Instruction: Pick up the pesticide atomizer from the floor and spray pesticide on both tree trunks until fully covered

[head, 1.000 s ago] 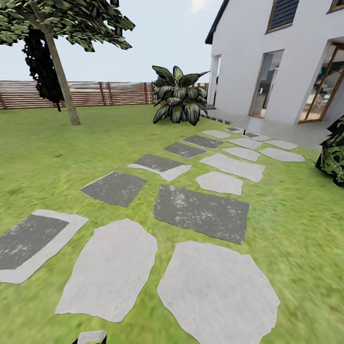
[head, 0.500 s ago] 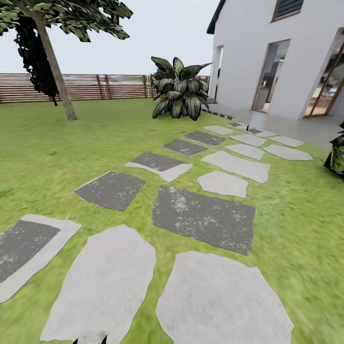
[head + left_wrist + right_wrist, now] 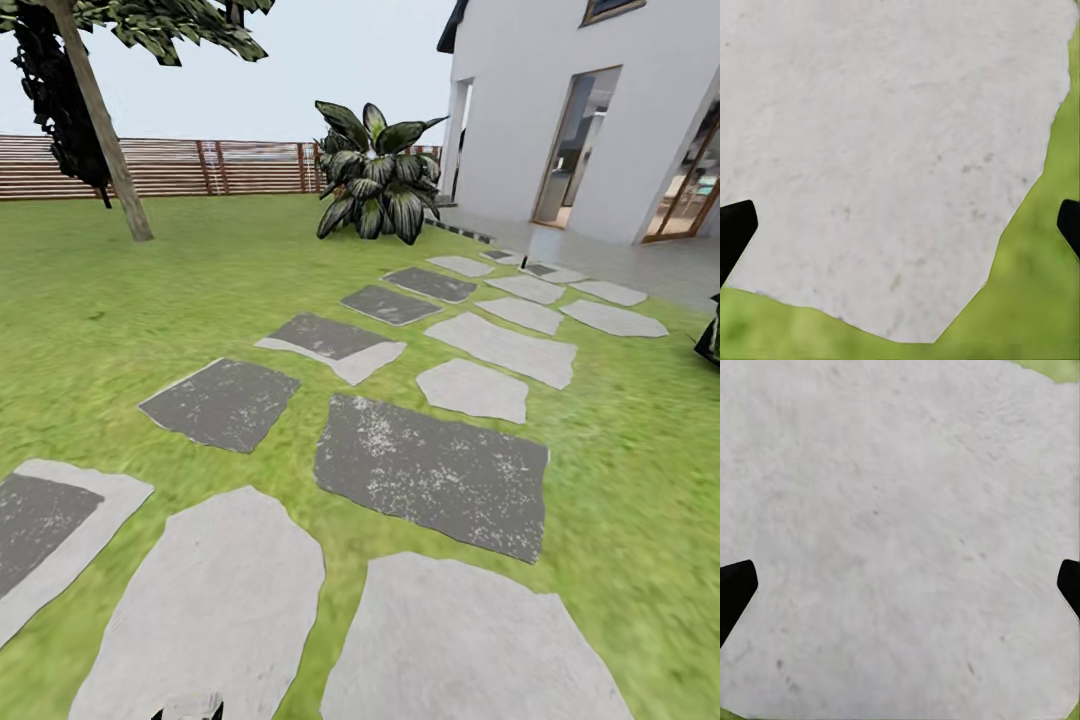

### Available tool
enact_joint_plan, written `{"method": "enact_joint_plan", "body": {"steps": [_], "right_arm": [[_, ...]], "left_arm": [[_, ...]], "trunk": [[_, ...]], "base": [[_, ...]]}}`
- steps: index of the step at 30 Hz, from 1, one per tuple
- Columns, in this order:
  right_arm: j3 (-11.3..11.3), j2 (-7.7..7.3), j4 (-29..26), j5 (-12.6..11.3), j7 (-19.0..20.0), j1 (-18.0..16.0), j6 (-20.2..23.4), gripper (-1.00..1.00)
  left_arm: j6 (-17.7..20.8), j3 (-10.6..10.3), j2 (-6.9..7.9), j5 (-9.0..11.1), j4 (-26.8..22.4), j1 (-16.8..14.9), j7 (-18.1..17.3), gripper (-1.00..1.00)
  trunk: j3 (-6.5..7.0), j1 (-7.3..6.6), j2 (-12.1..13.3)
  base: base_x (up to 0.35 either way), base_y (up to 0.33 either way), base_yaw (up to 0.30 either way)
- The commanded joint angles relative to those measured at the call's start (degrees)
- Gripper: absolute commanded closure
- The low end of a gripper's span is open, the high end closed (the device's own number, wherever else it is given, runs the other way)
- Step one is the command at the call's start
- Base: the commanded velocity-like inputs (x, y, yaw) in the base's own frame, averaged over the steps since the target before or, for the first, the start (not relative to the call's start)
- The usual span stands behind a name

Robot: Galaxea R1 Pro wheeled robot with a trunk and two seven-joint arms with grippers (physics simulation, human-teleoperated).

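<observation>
across the garden lawn, a path of grey paving slabs runs from 6 o'clock toward the white house at 1 o'clock. one tree with a bare, leaning trunk stands at 11 o'clock before the brown slat fence, well apart from the robot; a broad-leaved shrub sits near 12 o'clock. no atomizer can be made out on the ground. the left tool hangs spread and empty over a pale slab's edge and grass; the right tool hangs spread and empty over a pale slab. with both tools pointing down at paving, neither arm looks better placed; the robot appears in transit, and the tree lies ahead and leftward.
</observation>
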Motion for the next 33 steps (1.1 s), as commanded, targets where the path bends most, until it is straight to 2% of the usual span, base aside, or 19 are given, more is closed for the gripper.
{"method": "enact_joint_plan", "body": {"steps": [1,33], "right_arm": [[0.0,0.02,0.0,0.0,0.0,0.0,0.0,-1.00],[0.0,0.08,0.0,0.0,0.0,0.0,0.0,-1.00]], "left_arm": [[0.0,0.0,0.00,0.0,0.0,0.0,0.0,-1.00],[0.0,0.0,0.00,0.0,0.0,0.0,0.0,-1.00]], "trunk": [[-0.09,0.00,0.0],[-3.01,0.00,0.0]], "base": [[0.339,0.000,0.000],[0.339,0.000,0.000]]}}
